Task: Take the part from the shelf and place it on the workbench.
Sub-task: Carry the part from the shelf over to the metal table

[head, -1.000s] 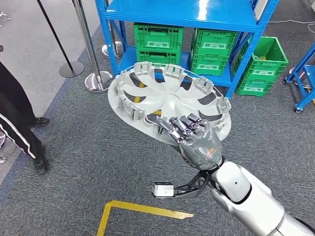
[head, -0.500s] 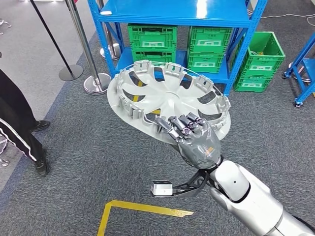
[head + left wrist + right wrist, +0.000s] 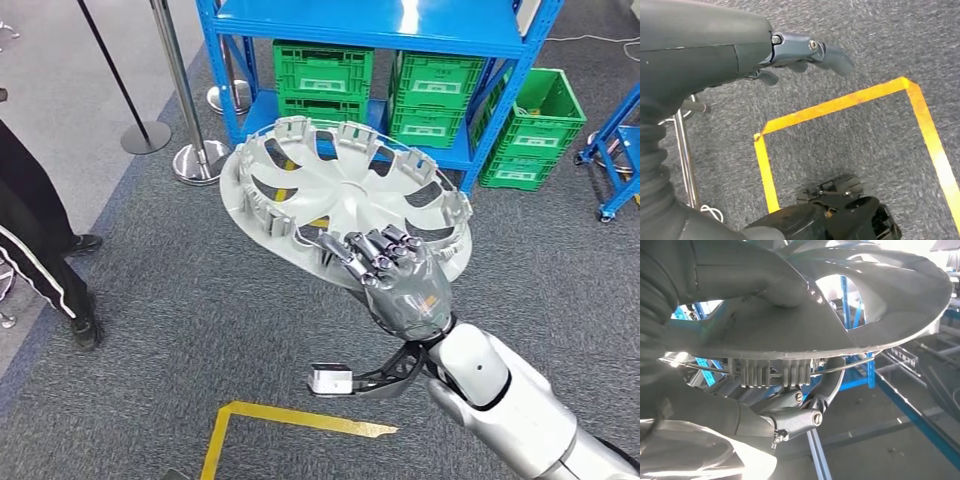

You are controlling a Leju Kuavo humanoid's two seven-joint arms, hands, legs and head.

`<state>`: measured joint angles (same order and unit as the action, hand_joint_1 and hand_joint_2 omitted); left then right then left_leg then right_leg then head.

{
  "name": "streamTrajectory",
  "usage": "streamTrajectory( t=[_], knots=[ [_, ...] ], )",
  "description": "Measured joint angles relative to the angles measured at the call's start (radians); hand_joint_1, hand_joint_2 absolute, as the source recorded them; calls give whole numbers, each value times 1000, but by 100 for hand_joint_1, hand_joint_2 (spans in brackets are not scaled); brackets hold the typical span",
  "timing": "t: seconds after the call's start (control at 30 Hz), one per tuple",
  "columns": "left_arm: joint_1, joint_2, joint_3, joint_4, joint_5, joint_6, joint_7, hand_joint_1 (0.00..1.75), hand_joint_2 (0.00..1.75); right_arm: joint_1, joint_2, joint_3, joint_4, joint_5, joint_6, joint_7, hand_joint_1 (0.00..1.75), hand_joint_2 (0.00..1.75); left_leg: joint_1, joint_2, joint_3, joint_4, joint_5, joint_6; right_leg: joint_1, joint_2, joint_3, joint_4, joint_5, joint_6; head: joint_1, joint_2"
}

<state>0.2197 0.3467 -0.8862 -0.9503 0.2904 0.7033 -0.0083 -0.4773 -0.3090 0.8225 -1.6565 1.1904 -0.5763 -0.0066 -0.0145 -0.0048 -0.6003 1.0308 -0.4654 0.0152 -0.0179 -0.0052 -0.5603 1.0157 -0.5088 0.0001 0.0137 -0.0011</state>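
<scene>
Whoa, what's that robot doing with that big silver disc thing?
The robot's right hand is gripping a silver wheel cover by its near rim and holding it up, roughly level, above the grey carpet. The blue shelf with green crates stands just beyond it. Its left hand hangs over the floor, holding nothing. A person's legs are nearby at the left.

1. Green crates (image 3: 323, 70) on the blue shelf's (image 3: 362, 22) lower level carry pale embossed markings on their front walls, too small to read.
2. A green crate (image 3: 533, 130) on the floor beside the shelf bears a similar pale mark on its side, also illegible.
3. Yellow tape (image 3: 294, 420) lines the grey floor; it carries no lettering.
</scene>
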Motion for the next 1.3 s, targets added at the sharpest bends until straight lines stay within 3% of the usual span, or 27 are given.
streamTrajectory(
  t=[0.07, 0.13, 0.27, 0.33, 0.4, 0.43, 0.47, 0.5, 0.57, 0.63, 0.67, 0.73, 0.8, 0.83, 0.9, 0.97, 1.0, 1.03, 1.1, 1.17, 1.23, 1.3],
  knots=[
    [-1, 0, 0, 0, 0, 0, 3, 0, 175, 0, 0, 0, 0, -9, 4, -1, 175, 175, 0, 1, -1, 1, 1, 1, -1, 1, 1, -4, 2, 16, 0, 0],
    [-1, 0, 0, 0, 0, 0, 5, 0, 175, 0, 0, 0, 0, -14, 6, -3, 175, 175, -1, 1, -2, 3, 1, 4, -2, 1, 1, -7, 4, 20, 0, 0],
    [-2, 3, -1, -5, -1, 0, 6, 0, 175, 0, 1, -2, 0, -16, 6, -4, 175, 175, 2, 12, 9, -23, 18, 29, -5, 5, -2, -15, 6, 50, 0, 0],
    [-3, 3, -1, -8, -1, 0, 7, 0, 175, -1, 1, -2, 0, -16, 6, -4, 175, 175, 8, 24, 16, -44, 29, 36, -3, 6, -39, 55, -39, 49, 2, 0],
    [-5, 3, 0, -8, -1, 0, 7, 0, 175, 2, 1, -3, 0, -17, 6, -4, 175, 175, 8, 36, 16, -46, 31, 37, -3, 6, -102, 189, -97, 50, 2, 0],
    [-6, 3, 0, -8, -1, 0, 8, 0, 175, 5, 1, -3, 0, -17, 6, -4, 175, 175, 9, 43, 16, -46, 30, 36, -4, 6, -126, 238, -109, 52, 2, 0],
    [-6, 3, 0, -8, -1, 0, 8, 0, 175, 8, 1, -3, 0, -17, 6, -4, 175, 175, 10, 49, 16, -45, 29, 33, -5, 4, -134, 250, -101, 54, 1, 0],
    [-7, 2, 0, -8, -1, 0, 8, 0, 175, 11, 1, -3, 0, -17, 6, -4, 175, 175, 13, 56, 16, -42, 27, 28, -6, 0, -121, 221, -75, 55, 2, 0],
    [-7, 3, 0, -8, -1, 0, 8, 0, 175, 14, 1, -3, 1, -17, 6, -4, 175, 175, 16, 68, 16, -31, 19, 13, -6, -35, -59, 92, -11, 60, 3, 0],
    [-8, 5, -1, -9, -2, 0, 9, 0, 175, 15, 2, -4, 0, -17, 6, -4, 175, 175, 13, 80, 13, -15, 11, -3, -2, -65, -17, 9, 13, 52, 4, 0],
    [-8, 7, -2, -9, -2, 0, 9, 0, 175, 16, 3, -5, 0, -17, 6, -4, 175, 175, 10, 87, 12, -11, 9, -9, 1, -67, -15, 4, 9, 45, 5, 0],
    [-8, 8, -2, -10, -2, 0, 10, 0, 175, 19, 4, -7, 0, -17, 6, -4, 175, 175, 12, 99, 14, -9, 6, -16, -1, -43, -19, 7, 14, 30, 4, 0],
    [-9, 8, -3, -11, -2, 0, 10, 0, 175, 19, 4, -8, 0, -17, 6, -4, 175, 175, 19, 73, 5, 22, -25, -25, -3, -21, -22, 7, 19, 18, 2, 0],
    [-9, 8, -3, -11, -2, 0, 10, 0, 175, 19, 4, -9, 0, -17, 6, -4, 175, 175, 22, 50, -11, 65, -56, -29, -5, -11, -23, 7, 22, 12, 1, 0],
    [-8, 8, -3, -12, -2, 0, 10, 0, 175, 19, 4, -9, 0, -16, 6, -3, 175, 175, 24, 20, -66, 202, -125, -33, -3, 13, -26, 7, 24, 5, 0, 0],
    [-7, 7, -4, -12, -2, 0, 10, 0, 175, 20, 4, -9, 0, -16, 6, -3, 175, 175, 24, 15, -101, 285, -144, -30, -1, 40, -28, 7, 26, 2, -1, 0],
    [-7, 7, -4, -12, -2, 0, 10, 0, 175, 21, 4, -9, 0, -16, 6, -4, 175, 175, 24, 12, -93, 269, -124, -26, 1, 55, -28, 7, 27, 2, -1, 0],
    [-7, 7, -5, -12, -3, 0, 10, 0, 175, 21, 4, -9, 0, -17, 6, -4, 175, 175, 24, 4, -68, 215, -88, -20, 2, 70, -27, 7, 27, 2, -1, 0],
    [-6, 8, -5, -12, -7, 0, 12, 0, 175, 20, 4, -9, 0, -17, 7, -6, 175, 175, 25, -47, -9, 80, -22, -5, 3, 95, -28, 8, 29, 4, 0, 0],
    [-4, 9, -5, -13, -10, 0, 16, 0, 175, 19, 5, -9, 0, -18, 8, -7, 175, 175, 25, -86, 20, 15, -4, 3, -2, 118, -36, 8, 33, 12, -2, 0],
    [-4, 11, -5, -15, -12, 0, 19, 0, 175, 20, 5, -10, -2, -21, 12, -8, 175, 175, 25, -71, 24, 1, -9, 3, -6, 139, -48, 7, 39, 25, -5, 0],
    [-7, 12, -5, -16, -14, 0, 21, 0, 175, 20, 5, -13, -4, -27, 15, -8, 175, 175, 29, -43, 25, -15, -6, 3, -2, 104, -69, 26, 24, 35, -1, 0]
  ],
)
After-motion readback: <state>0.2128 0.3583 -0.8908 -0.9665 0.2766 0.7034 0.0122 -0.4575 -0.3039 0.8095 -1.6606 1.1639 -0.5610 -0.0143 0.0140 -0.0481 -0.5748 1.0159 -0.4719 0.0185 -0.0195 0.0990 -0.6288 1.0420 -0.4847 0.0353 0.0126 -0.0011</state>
